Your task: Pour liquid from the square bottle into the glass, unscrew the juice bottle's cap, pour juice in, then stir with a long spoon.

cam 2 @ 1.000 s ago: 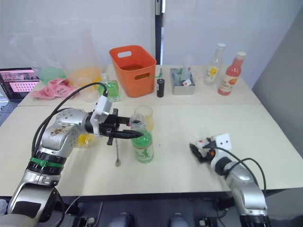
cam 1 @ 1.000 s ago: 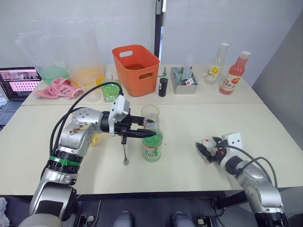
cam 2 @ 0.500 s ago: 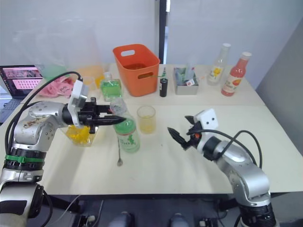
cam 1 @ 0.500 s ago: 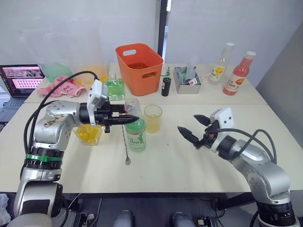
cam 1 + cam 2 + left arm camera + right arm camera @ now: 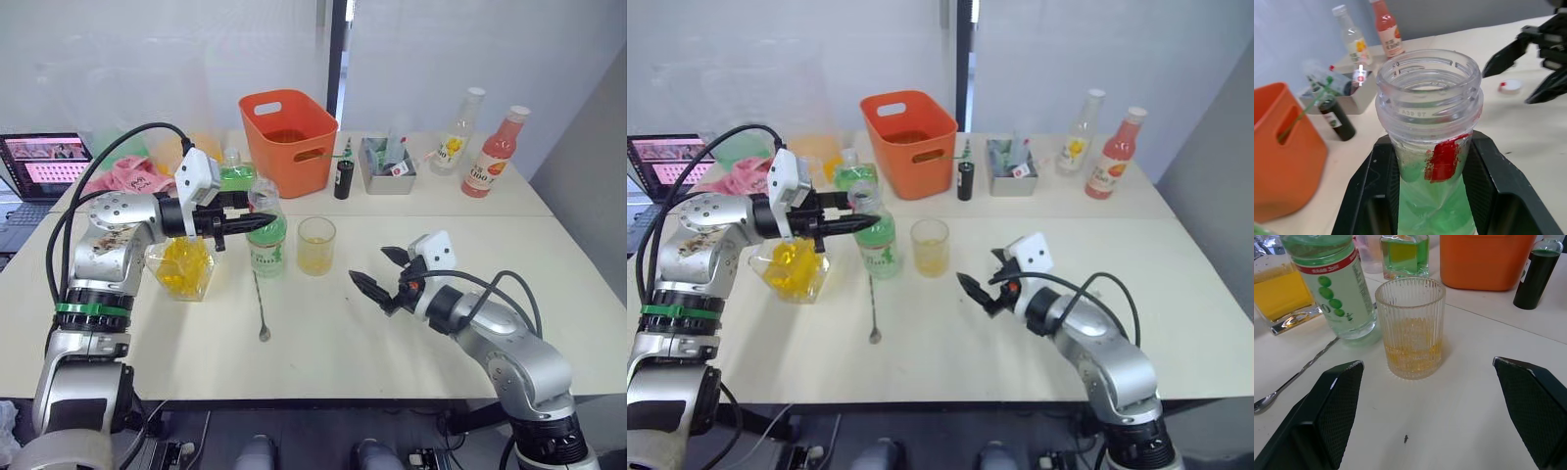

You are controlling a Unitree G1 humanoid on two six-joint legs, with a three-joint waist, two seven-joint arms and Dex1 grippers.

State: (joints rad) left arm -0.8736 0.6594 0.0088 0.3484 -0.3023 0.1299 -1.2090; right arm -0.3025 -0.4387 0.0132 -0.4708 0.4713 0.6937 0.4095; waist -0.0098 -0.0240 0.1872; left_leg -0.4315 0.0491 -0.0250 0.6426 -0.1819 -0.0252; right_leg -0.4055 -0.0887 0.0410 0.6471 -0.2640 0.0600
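Observation:
My left gripper (image 5: 257,221) is shut on the neck of the green juice bottle (image 5: 266,245), which stands upright and uncapped just left of the glass (image 5: 316,245). In the left wrist view its fingers (image 5: 1371,196) flank the juice bottle (image 5: 1430,107). The ribbed glass (image 5: 1410,328) holds a little yellow liquid. The square bottle (image 5: 183,269) with yellow liquid sits under my left forearm. A long spoon (image 5: 260,305) lies in front of the juice bottle. My right gripper (image 5: 377,271) is open, right of the glass and apart from it. A white cap (image 5: 1509,86) lies on the table.
An orange basket (image 5: 284,137) stands behind the glass, with a green square bottle (image 5: 233,181) to its left and a small dark bottle (image 5: 339,179) and grey tray (image 5: 382,162) to its right. Two tall bottles (image 5: 495,137) stand at the back right. A laptop (image 5: 44,162) and pink cloth (image 5: 127,176) sit far left.
My left gripper has carried the juice bottle back and to the left of the glass. The right gripper has risen off the table and come in toward the glass, still open.

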